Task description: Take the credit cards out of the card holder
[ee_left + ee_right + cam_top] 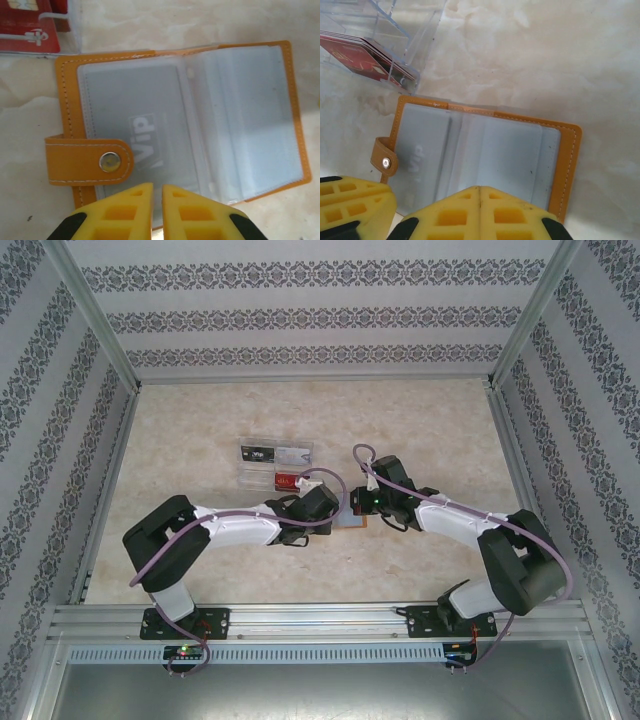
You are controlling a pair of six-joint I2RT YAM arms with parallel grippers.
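Card holder (180, 120): laid open | left gripper (156, 192): closed to a slit at its edge, hold undeterminable | right gripper (480, 192): nearly closed.

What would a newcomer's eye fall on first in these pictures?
The orange card holder lies open on the table, a VIP card in its strap-side sleeve. The yellow-fingered left gripper and right gripper meet at its near edge; a clear box of black, silver and red cards stands beyond.
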